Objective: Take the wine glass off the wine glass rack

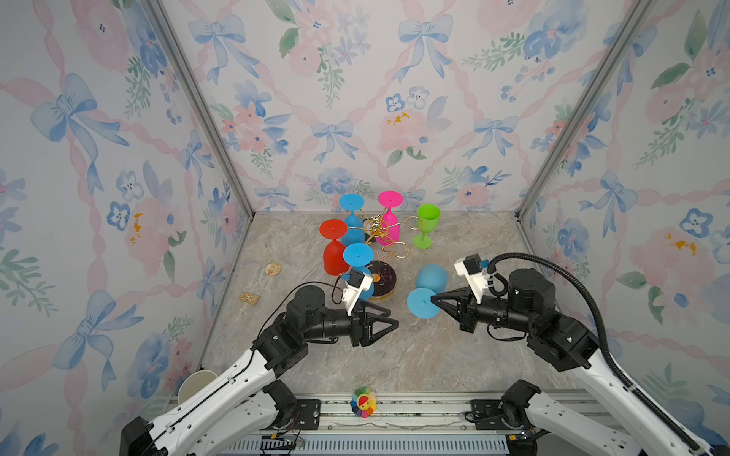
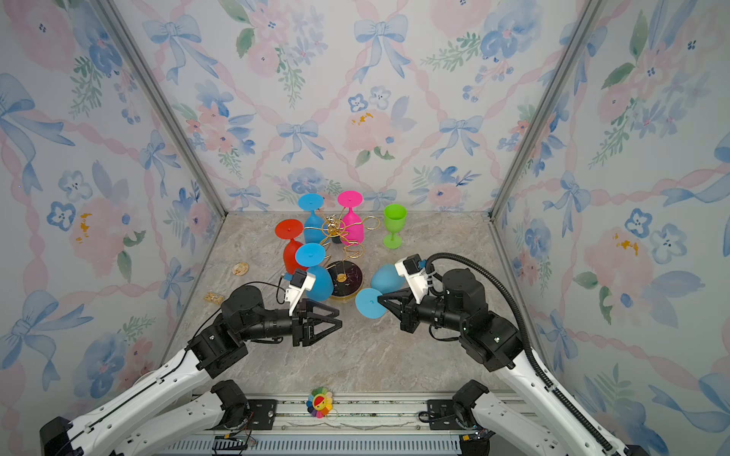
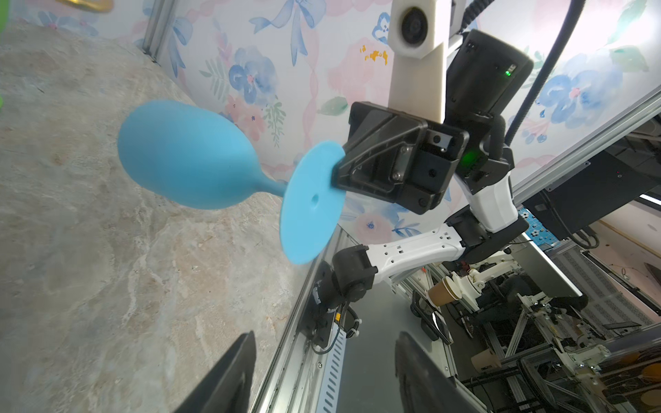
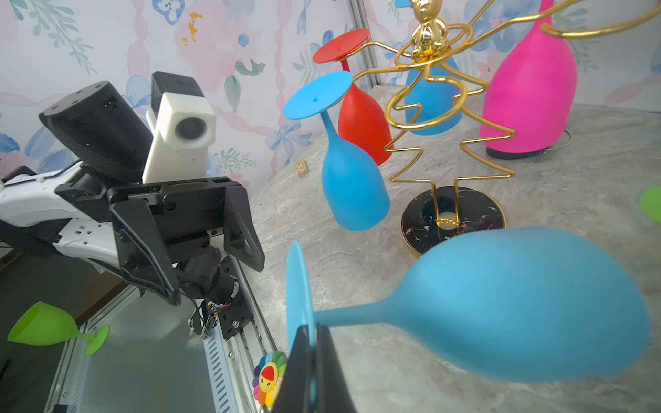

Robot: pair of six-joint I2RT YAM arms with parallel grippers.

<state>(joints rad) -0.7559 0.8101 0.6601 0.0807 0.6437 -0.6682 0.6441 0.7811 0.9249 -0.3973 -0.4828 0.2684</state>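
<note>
1. Grip: the right gripper (image 1: pixel 433 299) is clamped on the rim of the foot (image 1: pixel 420 304) of the blue wine glass (image 1: pixel 431 278). The glass lies on its side, free of the rack (image 1: pixel 386 282) and just right of its base, with the bowl pointing far.
2. Left gripper (image 1: pixel 394 319): jaws apart with nothing between them. It hovers near the base, left of the held glass.
3. Step in hand, as judged: the lift-off looks complete and the set-down is not yet done. The hold is on a thin disc with the bowl out in front, so a slow carry and a gentle wrist turn are advised. Release only once the glass rests steady.
4. Edges: the bowl is close to the rack base and to a hanging blue glass (image 1: pixel 357 254), so a leftward sweep risks a knock. A green glass (image 1: pixel 426 225) stands upright at the far right.
5. Open room: the table (image 1: pixel 395 363) is bare near and right of centre. Its near edge meets a metal rail (image 1: pixel 426 406); keep inside it.
</note>
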